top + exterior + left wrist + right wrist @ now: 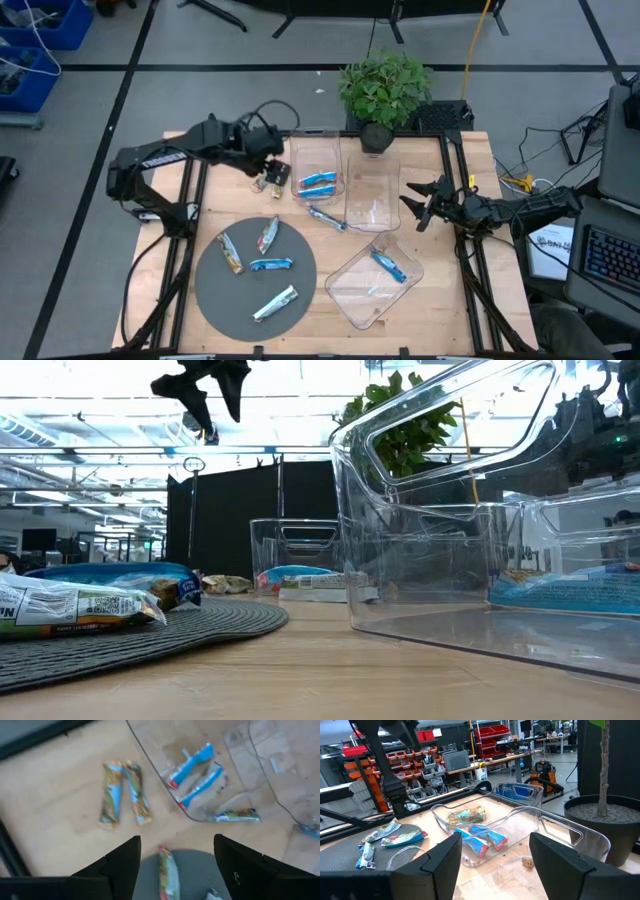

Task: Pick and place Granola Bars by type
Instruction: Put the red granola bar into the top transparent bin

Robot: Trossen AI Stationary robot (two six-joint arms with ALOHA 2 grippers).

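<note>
The fingers of the left gripper [177, 857] stand apart with nothing between them, poised above the wooden surface [215, 215] near the two tan bars [274, 178] lying side by side just outside the far bin [318, 170]; my guess is that this pair is being gathered as its own type. Below them the round grey mat [215, 290] carries four unsorted bars [256, 263], a mix of tan, blue and silvery wrappers, presumably the supply to draw from. The far bin holds two blue bars [320, 183], so it looks like the blue compartment. One more bar [327, 218] lies on the surface between the bins. The near bin [352, 290] is tilted and holds a blue bar [389, 265]. The right gripper [424, 205] waits by the middle bin [375, 195], fingers open and empty.
</note>
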